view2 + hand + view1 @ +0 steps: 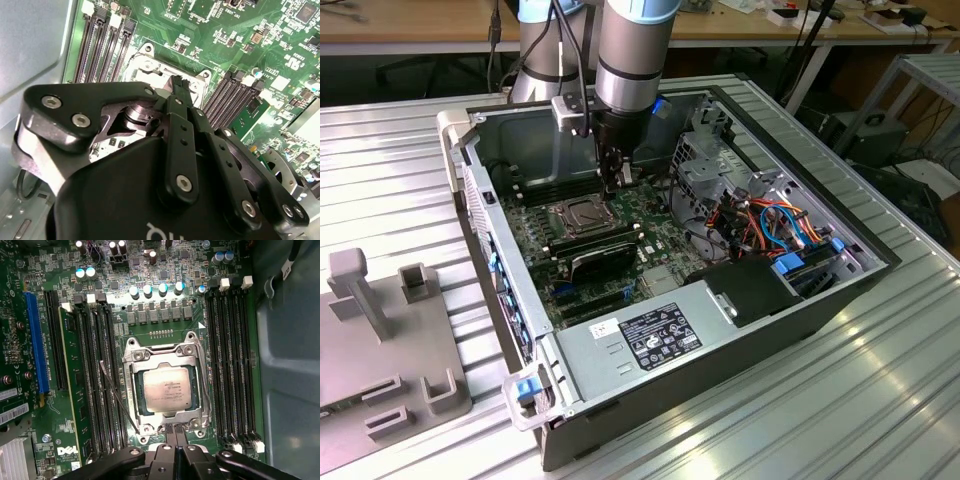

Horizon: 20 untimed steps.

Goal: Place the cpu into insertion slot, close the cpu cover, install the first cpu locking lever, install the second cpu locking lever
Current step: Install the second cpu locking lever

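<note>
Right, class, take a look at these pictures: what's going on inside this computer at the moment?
A robot arm is working inside an open computer case. Its gripper, fingers together, hangs over one edge of the insertion slot on the green motherboard. The cpu sits in the slot and the cpu cover lies flat around it. One thin locking lever angles out loose beside the socket, not latched.
</note>
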Motion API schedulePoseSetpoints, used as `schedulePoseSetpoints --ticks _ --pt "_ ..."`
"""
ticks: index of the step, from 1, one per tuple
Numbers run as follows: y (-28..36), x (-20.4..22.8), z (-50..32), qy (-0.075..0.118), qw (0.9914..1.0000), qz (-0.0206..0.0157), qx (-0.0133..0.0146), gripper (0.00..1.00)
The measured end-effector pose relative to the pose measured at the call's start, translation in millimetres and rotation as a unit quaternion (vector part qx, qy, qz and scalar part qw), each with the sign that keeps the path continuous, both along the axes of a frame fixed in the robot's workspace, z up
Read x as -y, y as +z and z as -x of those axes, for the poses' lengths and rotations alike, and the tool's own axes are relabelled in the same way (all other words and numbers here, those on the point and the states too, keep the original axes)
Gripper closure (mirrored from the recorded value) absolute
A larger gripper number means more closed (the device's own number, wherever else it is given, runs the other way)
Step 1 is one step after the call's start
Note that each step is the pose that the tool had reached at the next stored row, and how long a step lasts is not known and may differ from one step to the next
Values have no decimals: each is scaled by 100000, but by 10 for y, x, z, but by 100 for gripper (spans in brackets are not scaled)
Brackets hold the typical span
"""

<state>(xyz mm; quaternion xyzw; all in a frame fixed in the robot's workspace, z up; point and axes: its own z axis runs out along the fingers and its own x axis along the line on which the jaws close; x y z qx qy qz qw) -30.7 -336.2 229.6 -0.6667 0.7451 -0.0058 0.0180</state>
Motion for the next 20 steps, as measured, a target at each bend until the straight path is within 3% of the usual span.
schedulePoseSetpoints --ticks 2,4,6,16,20 --pt "0 0 0 456 99999 1 1 89" --pt "0 0 0 3554 99937 -1 -1 89" --pt "0 3 0 4689 99890 -4 4 89" --pt "-2 70 -1 5050 99872 -13 -97 89" --pt "-3 86 -1 5084 99870 7 -304 89"
